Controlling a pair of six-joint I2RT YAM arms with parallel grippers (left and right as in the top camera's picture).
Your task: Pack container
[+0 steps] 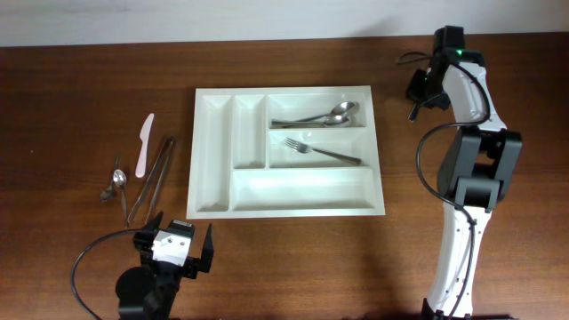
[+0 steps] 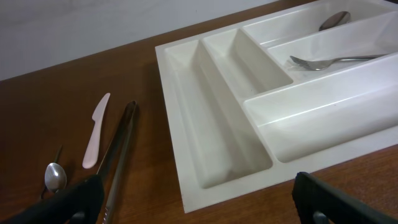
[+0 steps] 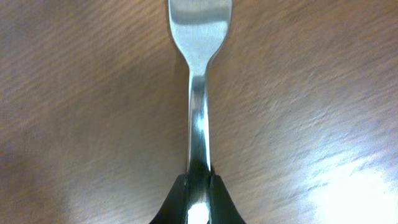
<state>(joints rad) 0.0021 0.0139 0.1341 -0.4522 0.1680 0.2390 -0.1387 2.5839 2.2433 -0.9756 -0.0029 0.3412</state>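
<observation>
Right wrist: right gripper [image 3: 198, 185] pinches the fork [image 3: 198, 81] around the middle of its handle; left gripper [image 1: 175, 238] gapes empty.

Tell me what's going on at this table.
The right gripper is shut on a metal utensil, likely a fork, over the table right of the white cutlery tray. Spoons and a fork already lie in the tray. The left gripper is open; a pink knife, tongs and a spoon lie left of the tray.
</observation>
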